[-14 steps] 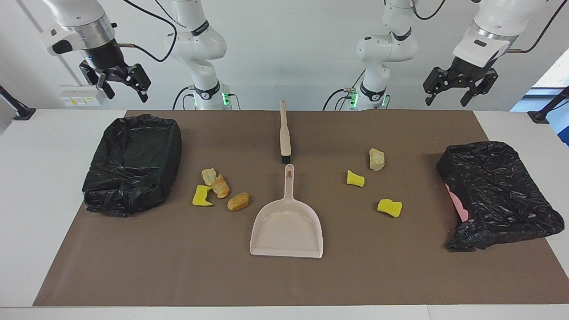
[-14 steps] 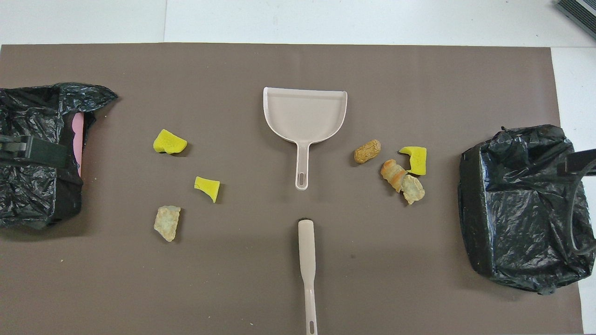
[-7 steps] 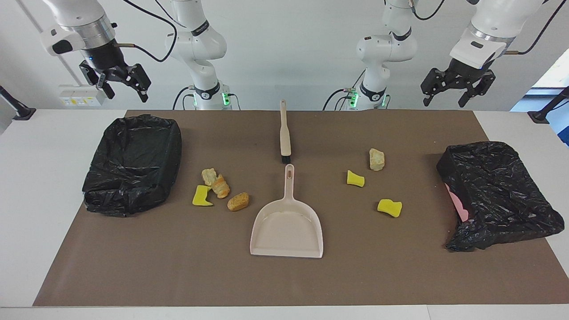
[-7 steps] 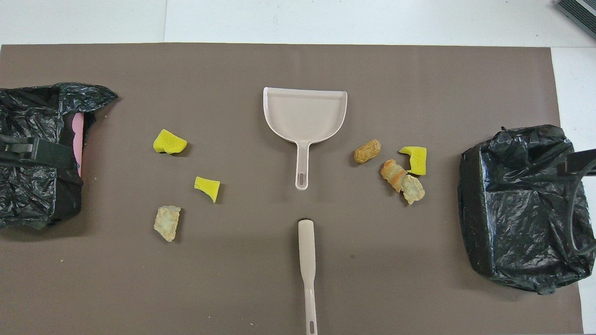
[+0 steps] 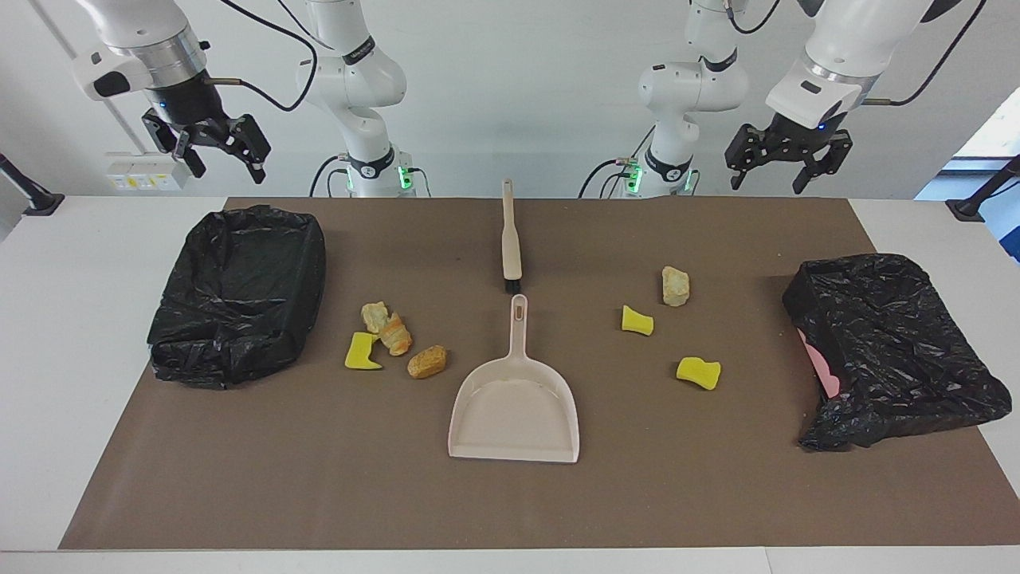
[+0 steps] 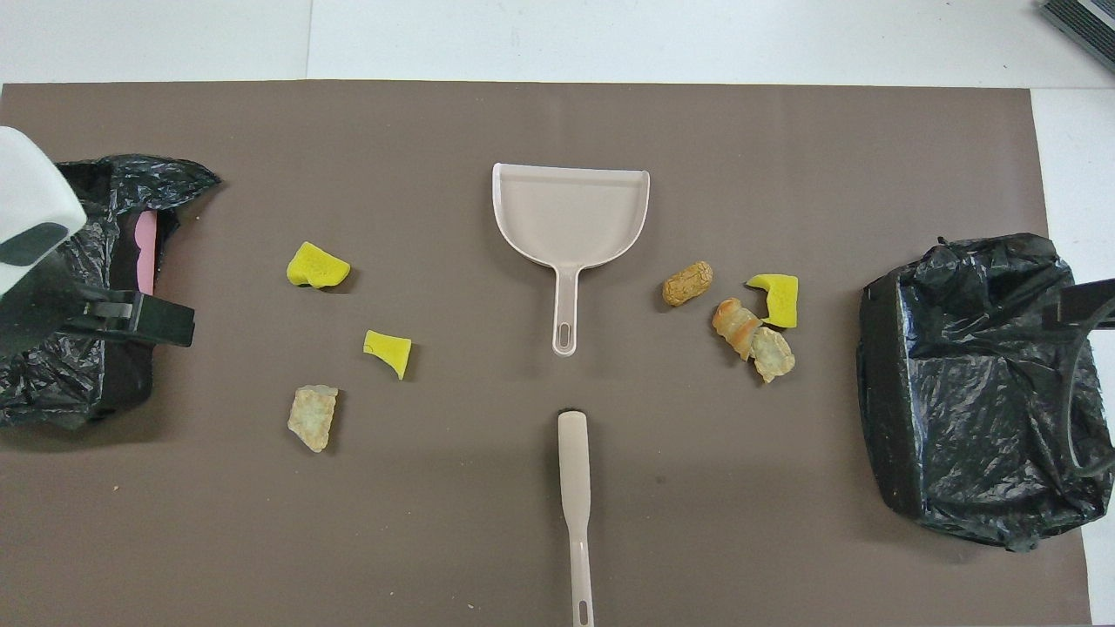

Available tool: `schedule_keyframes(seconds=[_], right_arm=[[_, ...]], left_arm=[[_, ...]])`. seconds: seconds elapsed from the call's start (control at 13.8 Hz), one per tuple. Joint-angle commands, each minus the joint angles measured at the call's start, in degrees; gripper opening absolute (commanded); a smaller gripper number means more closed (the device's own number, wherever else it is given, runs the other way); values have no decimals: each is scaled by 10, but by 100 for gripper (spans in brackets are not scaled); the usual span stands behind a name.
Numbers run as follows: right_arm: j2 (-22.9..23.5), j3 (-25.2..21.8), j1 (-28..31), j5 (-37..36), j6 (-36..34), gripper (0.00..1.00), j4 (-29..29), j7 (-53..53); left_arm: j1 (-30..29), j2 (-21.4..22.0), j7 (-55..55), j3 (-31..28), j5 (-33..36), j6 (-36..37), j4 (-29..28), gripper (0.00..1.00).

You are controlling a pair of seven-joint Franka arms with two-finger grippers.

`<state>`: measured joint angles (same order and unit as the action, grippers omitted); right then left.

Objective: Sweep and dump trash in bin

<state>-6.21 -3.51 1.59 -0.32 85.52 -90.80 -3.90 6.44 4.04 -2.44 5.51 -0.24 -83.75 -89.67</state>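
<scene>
The trash lies in two groups on the brown mat. Toward the right arm's end, a yellow sponge piece (image 5: 362, 351) and three bread chunks (image 5: 394, 333) lie together. Toward the left arm's end lie a pale chunk (image 5: 675, 285) and two yellow sponge pieces (image 5: 637, 320) (image 5: 698, 372). A black-lined bin (image 5: 239, 295) stands at the right arm's end, another bin (image 5: 892, 351) at the left arm's end. My left gripper (image 5: 766, 182) hangs open and empty, high over the mat beside that bin. My right gripper (image 5: 227, 171) waits open, high over the table by the first bin.
A beige dustpan (image 5: 514, 406) lies mid-mat, handle toward the robots. A beige brush (image 5: 511, 239) lies in line with it, nearer the robots, bristles at the pan's handle. In the overhead view the left gripper (image 6: 131, 313) covers the bin's edge (image 6: 122, 183).
The left gripper has swung from over its bin toward the table's middle and now shows more in the overhead view. The right arm and all objects have stayed put.
</scene>
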Motion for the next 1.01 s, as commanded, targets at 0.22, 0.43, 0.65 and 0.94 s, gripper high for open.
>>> schedule_keyframes(seconds=[0.22,0.43,0.65,0.94], right_arm=[[-6,0,3,12,-9,100,-2,12],[-6,0,3,11,-9,100,-2,12],[-6,0,3,12,-9,100,-2,12],[-6,0,3,12,-9,100,-2,12]], left_arm=[[72,46,-58,-8,-19,-44,-102,100],[128,51,-109,-8,-20,-68,-143,100],[185,57,-202,-8,-21,-127,-191,100],[249,67,-265,-8,-29,-186,-248,100]])
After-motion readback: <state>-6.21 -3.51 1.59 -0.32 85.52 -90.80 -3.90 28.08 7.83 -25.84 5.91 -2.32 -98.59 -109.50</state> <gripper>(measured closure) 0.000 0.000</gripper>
